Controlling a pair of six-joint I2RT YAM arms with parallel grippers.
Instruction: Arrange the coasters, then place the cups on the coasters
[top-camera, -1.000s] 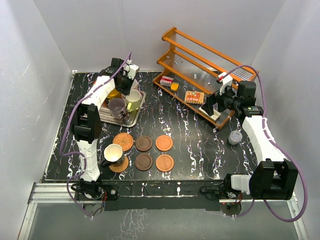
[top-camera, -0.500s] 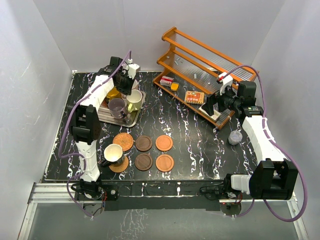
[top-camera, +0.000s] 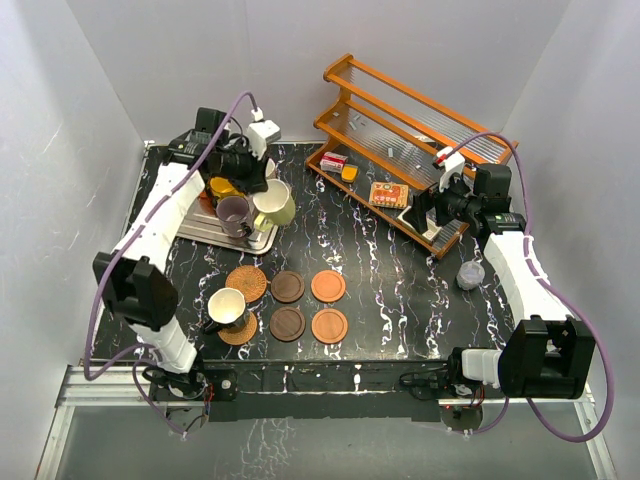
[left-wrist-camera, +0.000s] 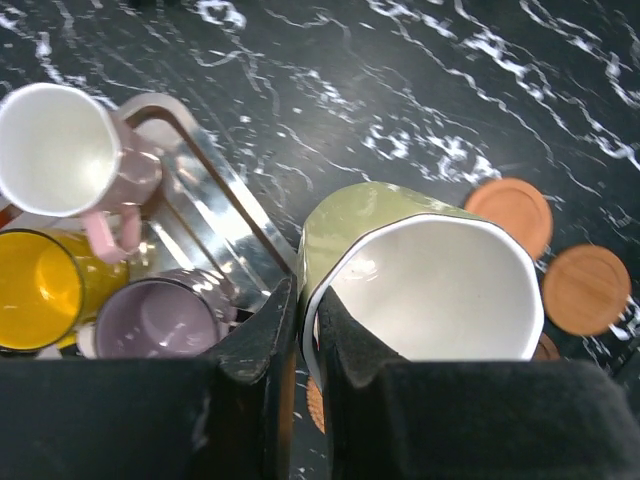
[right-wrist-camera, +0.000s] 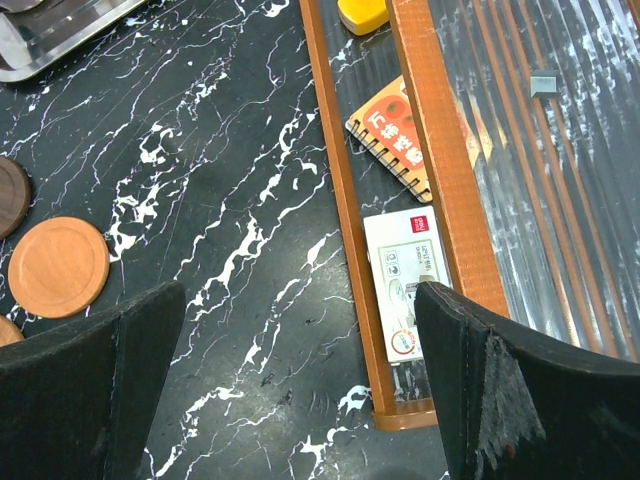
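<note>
My left gripper (top-camera: 262, 187) is shut on the rim of the pale yellow-green cup (top-camera: 273, 206), one finger inside and one outside (left-wrist-camera: 262, 335). The cup hangs above the right edge of the metal tray (top-camera: 205, 232). In the left wrist view the green cup (left-wrist-camera: 430, 290) fills the centre, with a pink cup (left-wrist-camera: 60, 150), a yellow cup (left-wrist-camera: 35, 290) and a lilac cup (left-wrist-camera: 155, 320) standing in the tray (left-wrist-camera: 215, 215). Several coasters lie in two rows at the front (top-camera: 288, 287). A black cup with a white inside (top-camera: 227, 306) sits on the front-left woven coaster (top-camera: 240, 333). My right gripper (top-camera: 425, 212) is open and empty.
A wooden three-tier rack (top-camera: 400, 130) holding small packets and a notebook stands at the back right, and my right gripper (right-wrist-camera: 300, 400) hovers beside its front rail (right-wrist-camera: 340, 200). A small translucent grey cup (top-camera: 470, 274) stands near the right arm. White walls close in the table.
My left arm has swung up and outward, lifting the yellow-green cup off the tray and shifting it slightly right. The right arm has not moved.
</note>
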